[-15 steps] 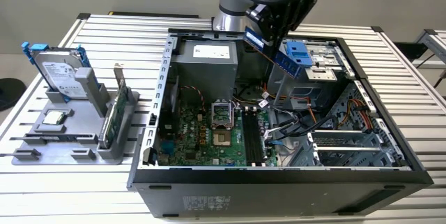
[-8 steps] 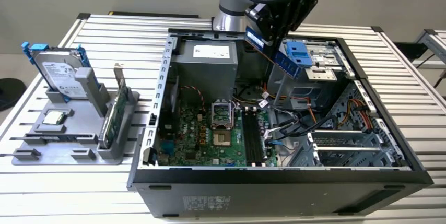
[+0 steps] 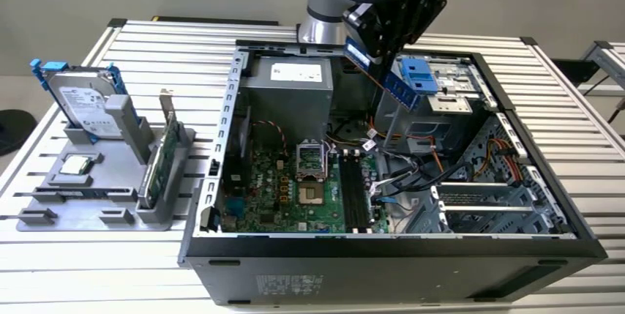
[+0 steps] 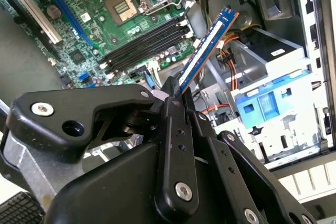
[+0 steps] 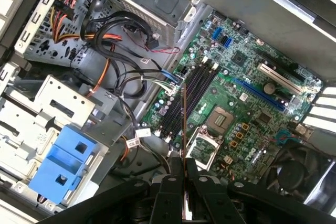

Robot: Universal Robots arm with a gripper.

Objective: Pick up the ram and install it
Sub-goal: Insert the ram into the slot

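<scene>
The hand (image 4: pixel 173 98) hides the middle of the ram (image 4: pixel 206 49)

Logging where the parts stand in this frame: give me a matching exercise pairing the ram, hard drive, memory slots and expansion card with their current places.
Things:
1. ram
2. hard drive
3. memory slots
4. expansion card

Places:
A. upright in the grey holder, on its side away from the case
B. on the motherboard, empty
C. clamped in the gripper above the open case
D. on edge in the grey holder, on its side nearest the case

Pairs: 1-C; 2-A; 3-B; 4-D
</scene>
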